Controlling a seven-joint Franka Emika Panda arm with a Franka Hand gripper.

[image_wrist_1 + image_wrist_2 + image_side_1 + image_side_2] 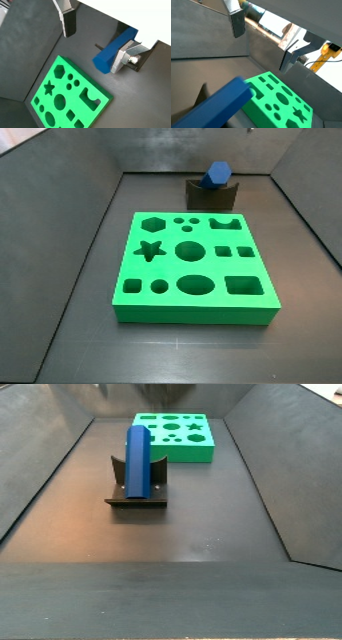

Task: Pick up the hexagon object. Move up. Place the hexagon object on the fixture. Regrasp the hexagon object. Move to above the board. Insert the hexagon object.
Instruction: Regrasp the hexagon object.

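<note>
Blue hexagon object (139, 459) resting on fixture (135, 496), pincer (97, 37) open above

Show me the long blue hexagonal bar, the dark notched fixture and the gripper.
Long blue hexagonal bar (138, 459): side view, its long face.
Dark notched fixture (211, 196): side view, its front wall.
Gripper (100, 40): wrist view, between open fingers, holding nothing.

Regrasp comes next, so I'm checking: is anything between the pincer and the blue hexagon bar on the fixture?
Nothing visible. The hexagon bar rests on the fixture, the board beyond it. The open pincer is beside the bar.
</note>
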